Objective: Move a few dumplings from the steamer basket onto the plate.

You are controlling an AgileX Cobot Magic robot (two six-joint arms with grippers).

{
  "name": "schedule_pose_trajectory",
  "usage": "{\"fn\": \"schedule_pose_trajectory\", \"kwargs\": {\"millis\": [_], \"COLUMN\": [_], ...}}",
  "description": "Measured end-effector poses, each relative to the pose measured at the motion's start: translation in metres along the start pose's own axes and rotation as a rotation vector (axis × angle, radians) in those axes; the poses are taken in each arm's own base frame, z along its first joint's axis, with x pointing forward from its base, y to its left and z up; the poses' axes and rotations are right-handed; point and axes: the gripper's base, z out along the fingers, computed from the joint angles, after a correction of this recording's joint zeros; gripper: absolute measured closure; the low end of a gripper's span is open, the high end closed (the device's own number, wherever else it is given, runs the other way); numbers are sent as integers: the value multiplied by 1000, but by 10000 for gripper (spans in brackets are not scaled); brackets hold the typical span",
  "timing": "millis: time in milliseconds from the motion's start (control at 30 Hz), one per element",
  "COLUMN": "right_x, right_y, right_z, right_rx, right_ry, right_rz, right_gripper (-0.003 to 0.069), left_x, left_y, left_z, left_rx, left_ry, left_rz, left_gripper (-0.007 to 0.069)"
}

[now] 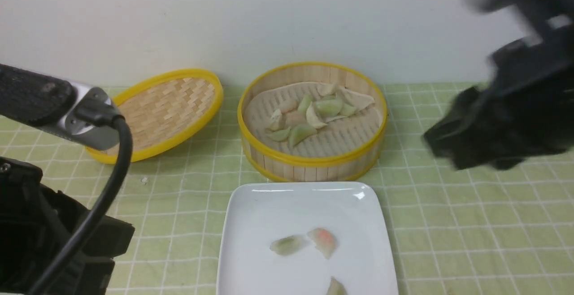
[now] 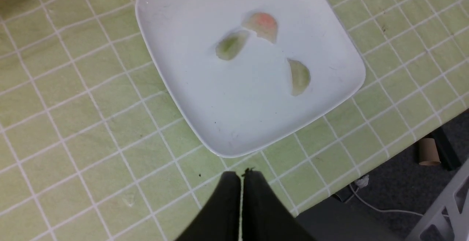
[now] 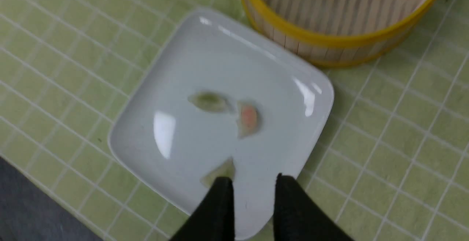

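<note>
— Well, hard to make out the right arm [image 1: 506,120] from the front: just a dark smear up and right of the plate [image 1: 269,205].
— Clearer from its wrist. Right gripper [image 3: 253,182] pointed at the plate's edge, fingers apart, bare white glaze between them, clamped on nothing.
— Blocking part of a greenish dumpling [image 3: 221,168] on the plate?
— Yes, one fingertip in front of it. Same dumpling cut off by the frame edge from the front.
— Fully shown mid-plate: pale green dumpling [image 1: 287,245] just beside pink-tinted dumpling [image 1: 323,241].
— Left gripper [image 2: 242,177]?
— Fingers pressed together, pointed at the green checked cloth [image 2: 91,123] just off a plate corner.
— Around the plate?
— Steamer basket [image 1: 309,160] close behind, touching or not unclear, heap of dumplings [image 1: 314,111] inside; woven lid [image 1: 166,111] behind and left, tilted; thick black cable [image 1: 107,187] left of the plate, in front of everything there.
</note>
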Motion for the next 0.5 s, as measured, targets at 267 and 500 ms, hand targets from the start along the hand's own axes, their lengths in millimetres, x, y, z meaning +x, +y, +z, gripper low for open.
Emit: {"fn": "schedule_pose_trajectory", "kwargs": {"millis": [267,500], "right_x": [129,197], "right_y": [-35,-54], "right_z": [-140,-106], "right_rx": [-98,-68], "right_ry": [-784,-1017], "right_rz": [41,94], "right_gripper": [671,671], "left_x": [-9,-20], "left_y": [-1,-3], "left_z": [0,-1], "left_rx": [15,30], "left_ry": [-98,-206], "left_rz": [0,-1], "left_gripper": [631,631]}}
